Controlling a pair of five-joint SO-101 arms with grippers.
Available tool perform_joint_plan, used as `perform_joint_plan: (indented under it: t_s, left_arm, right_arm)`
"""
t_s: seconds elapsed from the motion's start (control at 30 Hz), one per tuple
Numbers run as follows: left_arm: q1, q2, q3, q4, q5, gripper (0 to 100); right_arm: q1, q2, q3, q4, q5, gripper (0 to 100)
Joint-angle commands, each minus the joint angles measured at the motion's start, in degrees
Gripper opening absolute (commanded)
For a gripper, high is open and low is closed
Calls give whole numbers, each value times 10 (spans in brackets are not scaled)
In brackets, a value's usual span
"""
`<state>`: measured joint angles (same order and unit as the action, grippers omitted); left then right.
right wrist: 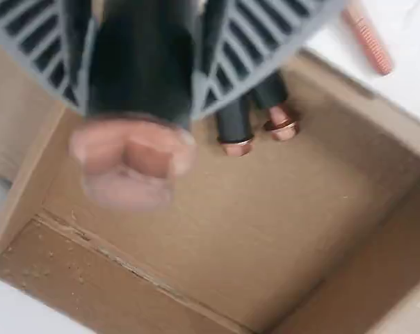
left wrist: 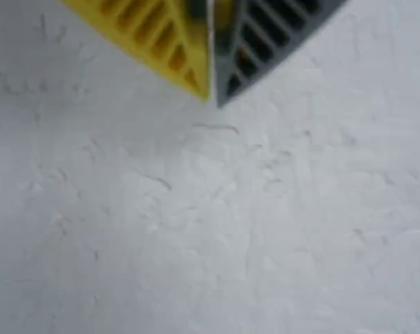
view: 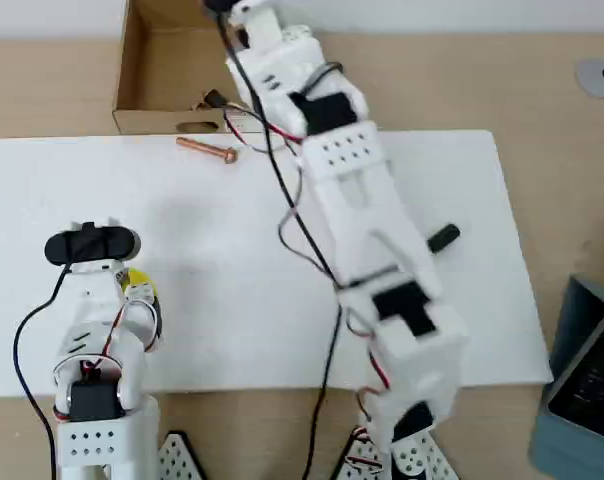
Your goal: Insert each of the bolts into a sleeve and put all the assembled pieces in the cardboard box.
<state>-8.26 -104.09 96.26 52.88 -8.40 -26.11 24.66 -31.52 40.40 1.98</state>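
Observation:
My right gripper (right wrist: pixel 140 104) hangs over the cardboard box (right wrist: pixel 196 250), shut on a black sleeve with a copper bolt head (right wrist: pixel 133 156) showing at its end. Two assembled pieces (right wrist: pixel 238 129) lie side by side on the box floor against a wall. In the high view the right arm (view: pixel 312 110) stretches across the white mat (view: pixel 232 260) to the box (view: pixel 132 80). A loose copper bolt (view: pixel 207 148) lies on the mat just in front of the box. A loose black sleeve (view: pixel 443 237) lies to the right of that arm. My left gripper (left wrist: pixel 211 94) is shut, empty, low over the mat.
The left arm (view: pixel 97 340) sits at the mat's near left corner. A grey device (view: pixel 587 390) stands off the mat at the right edge. A grey round object (view: pixel 600 76) lies on the wooden table at the far right.

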Motion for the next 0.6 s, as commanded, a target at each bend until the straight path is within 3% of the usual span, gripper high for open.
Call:
perform_joint_plan:
  t_s: [0.0,0.3,0.57]
  left_arm:
    - [-4,-4,7,-2,-3,2]
    - [-4,-4,7,-2,-4,2]
    - [-4,-4,7,-2,-4,2]
  right_arm:
    - [9,84,-153,-18,27,9]
    - [-3,309,-368,-15,107,11]
    - [-2,423,-463,-13,143,19]
